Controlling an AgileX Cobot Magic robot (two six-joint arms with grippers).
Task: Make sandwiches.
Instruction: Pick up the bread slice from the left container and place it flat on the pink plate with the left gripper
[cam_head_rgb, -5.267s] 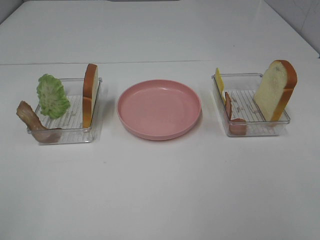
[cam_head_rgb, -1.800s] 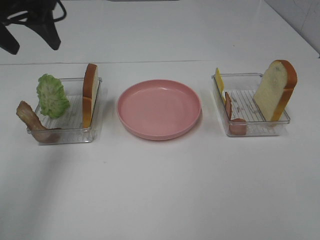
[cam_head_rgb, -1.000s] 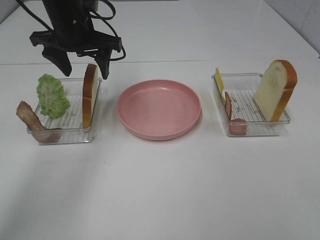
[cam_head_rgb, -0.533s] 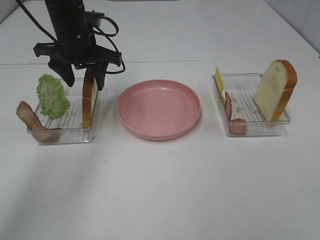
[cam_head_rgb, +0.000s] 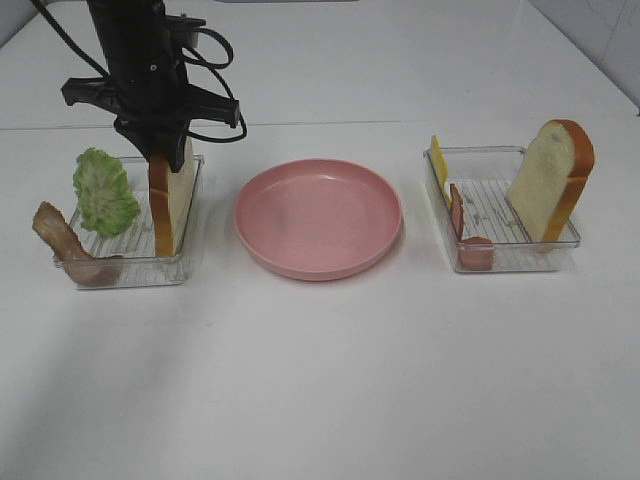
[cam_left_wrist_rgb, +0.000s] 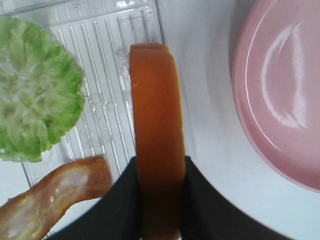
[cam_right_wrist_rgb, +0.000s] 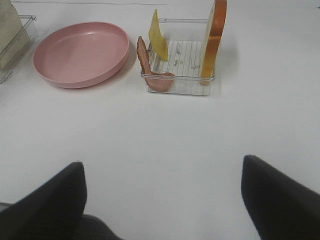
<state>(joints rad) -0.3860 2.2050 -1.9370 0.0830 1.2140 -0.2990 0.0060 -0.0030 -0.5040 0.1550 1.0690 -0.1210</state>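
Note:
My left gripper (cam_head_rgb: 160, 150) is over the left clear tray (cam_head_rgb: 125, 275) and is shut on the top crust of an upright bread slice (cam_head_rgb: 170, 200). In the left wrist view the black fingers (cam_left_wrist_rgb: 122, 200) press both sides of the orange-brown crust (cam_left_wrist_rgb: 156, 125). Green lettuce (cam_head_rgb: 105, 190) and a bacon strip (cam_head_rgb: 65, 245) stand in the same tray. The right tray (cam_head_rgb: 520, 262) holds yellow cheese (cam_head_rgb: 438, 160), bacon (cam_head_rgb: 458, 212) and a second bread slice (cam_head_rgb: 550, 180). My right gripper (cam_right_wrist_rgb: 160, 165) is open and empty above the bare table, out of the exterior high view.
A pink round plate (cam_head_rgb: 318, 218) sits between the two trays, with nothing on it. The right wrist view shows the plate (cam_right_wrist_rgb: 82, 52) and the right tray (cam_right_wrist_rgb: 180, 85) ahead of the gripper. White table lies in front of the trays.
My left arm came in from the far left, dropped over the left tray and closed on the bread slice. The slice has shifted away from the tray's right wall.

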